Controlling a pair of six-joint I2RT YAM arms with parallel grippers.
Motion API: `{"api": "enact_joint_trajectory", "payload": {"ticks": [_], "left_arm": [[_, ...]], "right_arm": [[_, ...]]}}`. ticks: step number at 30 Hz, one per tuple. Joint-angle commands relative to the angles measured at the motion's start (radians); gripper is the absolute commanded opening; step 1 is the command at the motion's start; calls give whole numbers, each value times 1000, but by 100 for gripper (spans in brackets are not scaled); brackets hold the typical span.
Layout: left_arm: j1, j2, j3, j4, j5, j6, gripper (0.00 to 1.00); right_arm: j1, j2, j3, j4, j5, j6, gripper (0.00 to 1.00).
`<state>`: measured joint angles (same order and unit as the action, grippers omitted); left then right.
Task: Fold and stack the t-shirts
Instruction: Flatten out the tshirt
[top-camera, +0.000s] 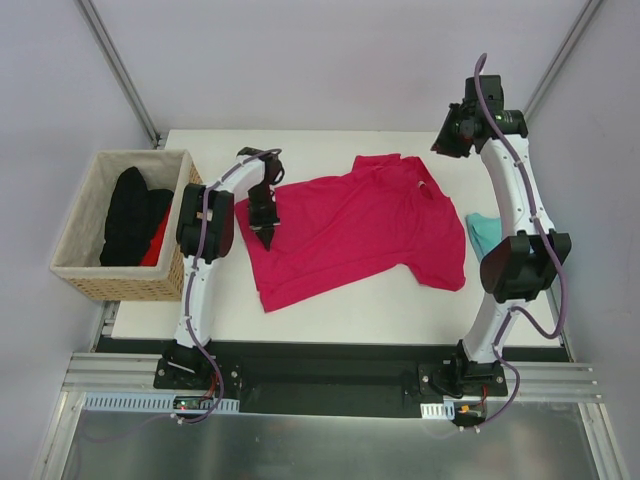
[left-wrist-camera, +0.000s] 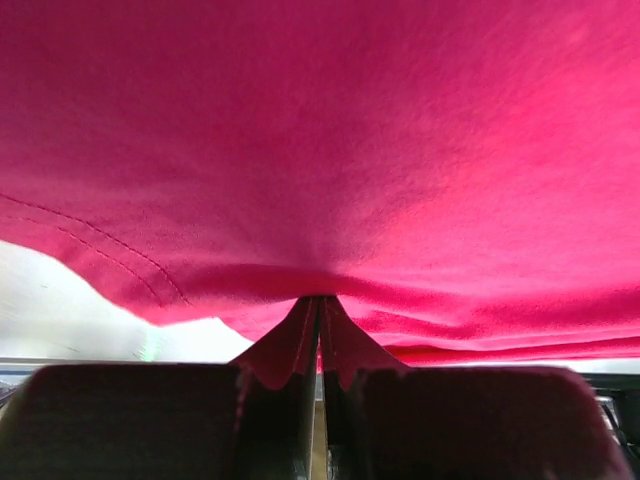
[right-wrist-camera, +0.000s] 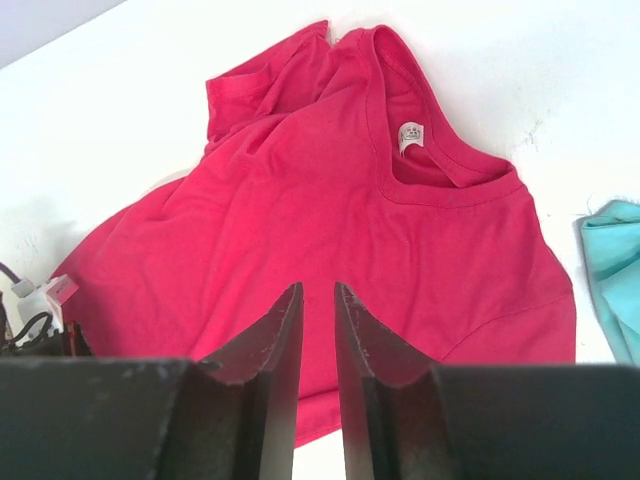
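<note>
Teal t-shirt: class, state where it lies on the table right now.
In the top view, the teal t-shirt lies at the right edge of the table, just right of the pink t-shirt and partly behind the right arm.

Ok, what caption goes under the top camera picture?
Left gripper pinches the pink t-shirt by its edge; right gripper hovers empty near its collar.
</note>
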<state>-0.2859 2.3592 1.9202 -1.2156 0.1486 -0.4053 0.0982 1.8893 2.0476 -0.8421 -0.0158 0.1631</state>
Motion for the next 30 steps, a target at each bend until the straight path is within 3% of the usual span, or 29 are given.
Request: {"api": "enact_joint_trajectory", "payload": {"ticks": [1, 19, 30], "left_arm": [[22, 23, 56, -24, -15, 20, 0], [137, 72, 241, -65, -43, 39, 0], [168, 55, 241, -71, -63, 45, 0]], "right_arm": [[-11, -117, -6, 15, 10, -23, 22], [-25, -177, -38, 28, 37, -22, 23], [-26, -199, -79, 29, 47, -17, 24]]}}
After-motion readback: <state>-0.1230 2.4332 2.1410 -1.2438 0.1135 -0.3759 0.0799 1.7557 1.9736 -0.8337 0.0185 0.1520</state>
